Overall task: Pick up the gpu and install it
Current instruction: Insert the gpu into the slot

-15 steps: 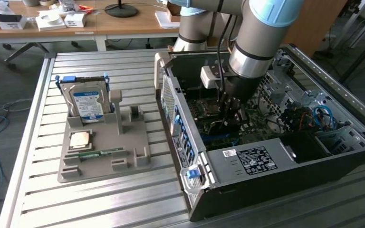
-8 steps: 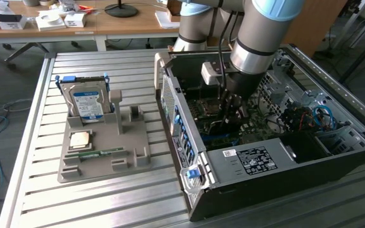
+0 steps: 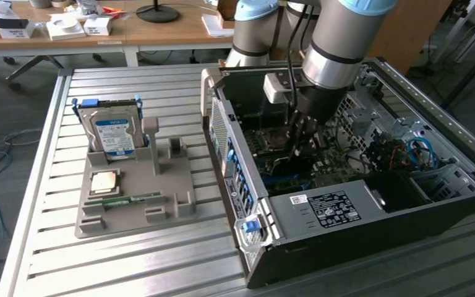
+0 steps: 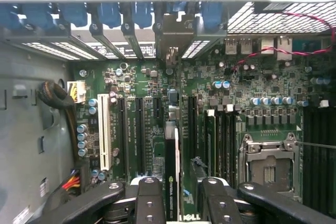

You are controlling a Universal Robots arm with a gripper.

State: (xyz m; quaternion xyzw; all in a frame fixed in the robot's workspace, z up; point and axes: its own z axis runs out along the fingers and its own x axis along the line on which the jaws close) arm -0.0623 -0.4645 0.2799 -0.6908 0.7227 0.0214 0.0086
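While the arm reaches straight down into the open computer case (image 3: 435,204), the hand (image 4: 181,195) sits low over the motherboard (image 4: 220,108), and between its dark fingers (image 4: 149,200) stands the gpu (image 4: 172,174), seen edge-on. The hand is part open around that card: the fingers stand off its flat sides, with the card's top edge running up the middle of the wrist view like a thin dark blade.

What matters is the line of that edge. The card's long axis runs parallel to the expansion slots (image 4: 134,129), pointing toward the rear bracket openings (image 4: 173,51) in the case wall. The white slot (image 4: 103,135) and the dark slots next to it lie off to one side of the card, so the card appears to be over a slot farther toward the processor socket (image 4: 270,166). Whether its lower edge is already seated in a slot or just above it, I cannot tell; the fingers and the card itself hide the contact.

Over in the exterior view, the hand (image 3: 299,145) is deep in the case, and the grey fixture tray (image 3: 134,198) on the slatted table (image 3: 163,266) to that view's left carries the hard drive (image 3: 114,133), a processor chip (image 3: 106,181) and a memory strip (image 3: 122,200).
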